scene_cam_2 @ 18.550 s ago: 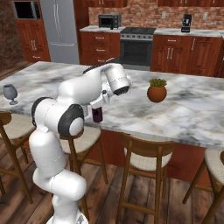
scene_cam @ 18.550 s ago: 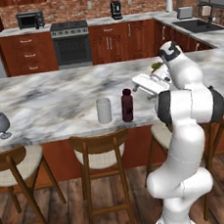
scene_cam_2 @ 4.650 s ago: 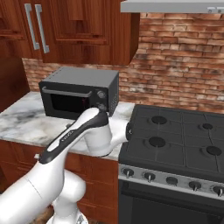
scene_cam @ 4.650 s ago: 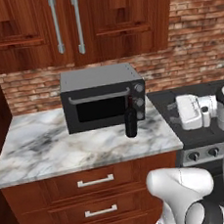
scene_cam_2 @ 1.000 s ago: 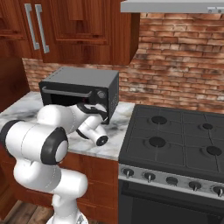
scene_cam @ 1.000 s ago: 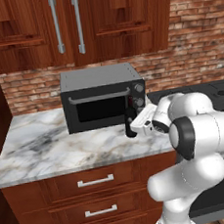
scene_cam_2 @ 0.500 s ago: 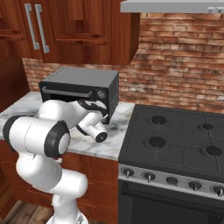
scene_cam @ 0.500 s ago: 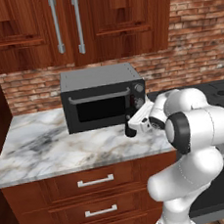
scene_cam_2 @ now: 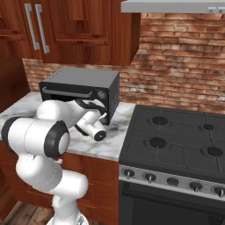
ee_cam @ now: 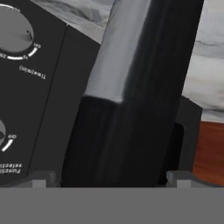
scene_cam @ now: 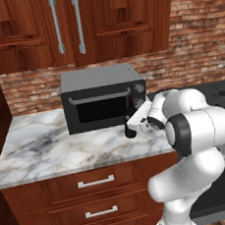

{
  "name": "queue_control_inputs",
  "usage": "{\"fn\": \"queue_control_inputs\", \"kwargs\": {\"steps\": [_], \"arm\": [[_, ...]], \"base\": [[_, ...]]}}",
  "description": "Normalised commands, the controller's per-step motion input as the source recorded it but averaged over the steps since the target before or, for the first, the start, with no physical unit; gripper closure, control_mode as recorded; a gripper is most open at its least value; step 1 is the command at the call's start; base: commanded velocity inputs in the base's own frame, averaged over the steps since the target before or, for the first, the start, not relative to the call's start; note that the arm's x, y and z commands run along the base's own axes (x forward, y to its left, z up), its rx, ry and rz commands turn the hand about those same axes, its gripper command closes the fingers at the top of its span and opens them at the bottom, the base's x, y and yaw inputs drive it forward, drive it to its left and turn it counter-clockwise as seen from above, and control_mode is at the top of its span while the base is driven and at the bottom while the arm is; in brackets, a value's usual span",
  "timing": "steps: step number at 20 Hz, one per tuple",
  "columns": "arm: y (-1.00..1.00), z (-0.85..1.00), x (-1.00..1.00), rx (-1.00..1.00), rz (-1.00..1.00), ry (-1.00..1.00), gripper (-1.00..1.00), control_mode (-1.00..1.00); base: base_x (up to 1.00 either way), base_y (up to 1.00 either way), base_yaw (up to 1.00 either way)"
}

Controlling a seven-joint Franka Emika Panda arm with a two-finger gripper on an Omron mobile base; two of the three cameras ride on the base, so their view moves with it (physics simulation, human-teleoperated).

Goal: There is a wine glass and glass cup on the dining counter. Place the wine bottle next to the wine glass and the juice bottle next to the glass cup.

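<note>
The wine bottle (scene_cam: 130, 128), black and glossy, stands on a marble kitchen counter (scene_cam: 50, 152) right beside a black microwave (scene_cam: 100, 98). My gripper (scene_cam: 135, 124) reaches in from the right at the bottle's lower body. In the hand view the wine bottle (ee_cam: 131, 87) stands between the two fingertips, one (ee_cam: 41, 179) on each side of it, with a small gap on the left side; the jaws look open around it. My gripper (scene_cam_2: 93, 108) sits by the microwave's (scene_cam_2: 79, 88) front corner in the right base view. The wine glass, glass cup, juice bottle and dining counter are out of view.
A black gas stove (scene_cam_2: 176, 140) adjoins the counter on the right. Dark wood upper cabinets (scene_cam: 65, 26) hang over the microwave, with a brick wall (scene_cam_2: 176, 57) behind. The microwave's dials (ee_cam: 15, 35) are very close to the hand.
Over the last second the hand has pushed a little farther in toward the wine bottle, which stays upright in place. The base has not moved in that time.
</note>
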Motion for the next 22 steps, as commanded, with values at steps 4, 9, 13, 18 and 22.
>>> {"fn": "queue_control_inputs", "kwargs": {"steps": [4,9,13,18,22], "arm": [[0.07,0.00,-0.70,-0.01,0.01,-0.02,1.00,-1.00],[0.00,0.52,-1.00,-0.01,0.09,-0.08,1.00,-1.00],[0.00,1.00,-0.76,-0.01,0.15,-0.01,1.00,-1.00],[0.00,1.00,-0.72,0.00,0.24,0.01,1.00,-1.00],[0.00,0.75,-0.89,0.00,0.30,0.03,1.00,-1.00]], "base": [[0.00,0.00,0.00],[0.00,0.00,0.00],[0.00,0.00,0.00],[0.00,0.00,0.00],[0.00,0.00,0.00]]}}
